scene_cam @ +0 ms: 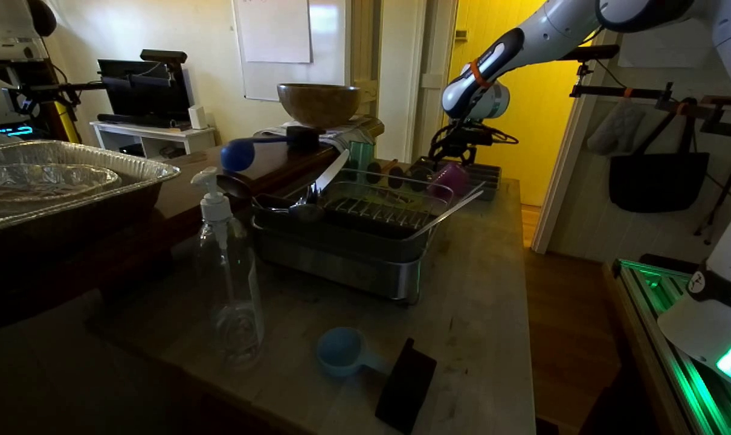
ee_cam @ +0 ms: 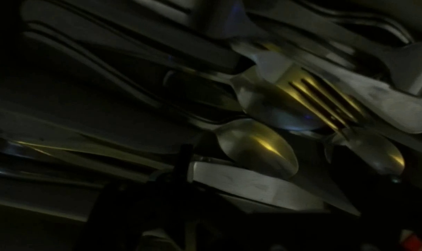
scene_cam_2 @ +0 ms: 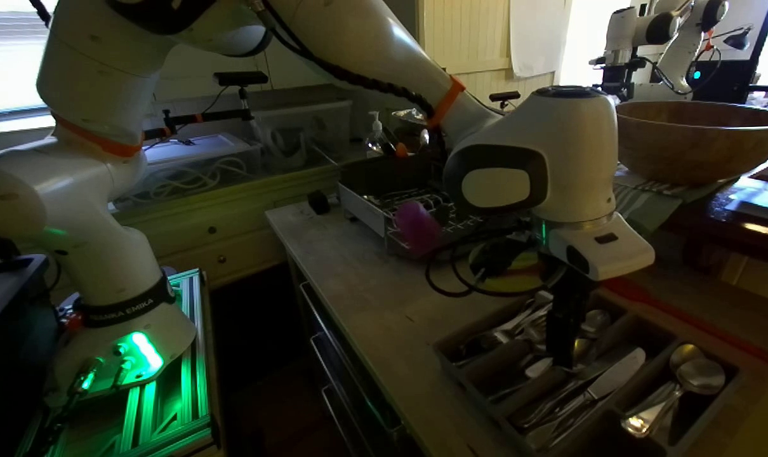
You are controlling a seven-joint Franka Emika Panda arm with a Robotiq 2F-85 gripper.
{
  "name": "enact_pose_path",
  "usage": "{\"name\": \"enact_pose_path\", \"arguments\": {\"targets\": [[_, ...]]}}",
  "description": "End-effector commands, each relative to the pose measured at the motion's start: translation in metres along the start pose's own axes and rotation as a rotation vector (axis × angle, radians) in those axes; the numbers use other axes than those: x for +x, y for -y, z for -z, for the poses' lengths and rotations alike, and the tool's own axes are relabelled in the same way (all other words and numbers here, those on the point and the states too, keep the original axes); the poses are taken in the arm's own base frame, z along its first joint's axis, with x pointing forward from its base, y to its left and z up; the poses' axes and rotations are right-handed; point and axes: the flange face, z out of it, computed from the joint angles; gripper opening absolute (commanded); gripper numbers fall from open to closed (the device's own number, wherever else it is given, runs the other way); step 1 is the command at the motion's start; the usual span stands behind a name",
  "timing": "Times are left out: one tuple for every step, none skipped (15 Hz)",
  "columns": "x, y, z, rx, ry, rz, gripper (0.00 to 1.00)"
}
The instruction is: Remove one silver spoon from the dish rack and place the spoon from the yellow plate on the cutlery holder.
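The grey cutlery holder [scene_cam_2: 508,357] lies on the counter with spoons, forks and knives in its compartments. My gripper [scene_cam_2: 563,360] points down into its middle, among the cutlery. The wrist view is very dark; a black finger shows beside a knife handle [ee_cam: 242,183] and near a spoon bowl [ee_cam: 258,148]. I cannot tell whether the jaws are open or hold anything. Two spoons [scene_cam_2: 701,376] lie in the right compartment. The yellow plate [scene_cam_2: 514,261] is partly hidden behind the cables and wrist; no spoon shows on it. The dish rack [scene_cam: 341,263] holds silver cutlery, including a spoon [scene_cam: 306,211].
A magenta cup [scene_cam: 450,179] is at the rack's end near the arm. A pump bottle [scene_cam: 235,296], a blue measuring cup [scene_cam: 341,351] and a black block [scene_cam: 406,386] stand before the rack. A wooden bowl [scene_cam_2: 701,139] stands on the adjoining surface.
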Motion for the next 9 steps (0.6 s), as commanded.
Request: {"name": "enact_pose_path", "arguments": {"targets": [[0.008, 0.005, -0.014, 0.001, -0.013, -0.025, 1.0], [0.009, 0.005, -0.016, -0.004, -0.012, -0.025, 1.0], [0.009, 0.006, -0.019, -0.007, -0.009, -0.022, 0.88], [0.01, 0.007, -0.021, -0.008, -0.008, -0.02, 0.74], [0.01, 0.008, -0.023, -0.01, -0.008, -0.018, 0.68], [0.01, 0.008, -0.025, -0.011, -0.006, -0.016, 0.61], [0.01, 0.009, -0.026, -0.012, -0.004, -0.014, 0.51], [0.011, 0.01, -0.027, -0.013, -0.004, -0.013, 0.44], [0.011, 0.01, -0.028, -0.014, -0.004, -0.011, 0.35]]}}
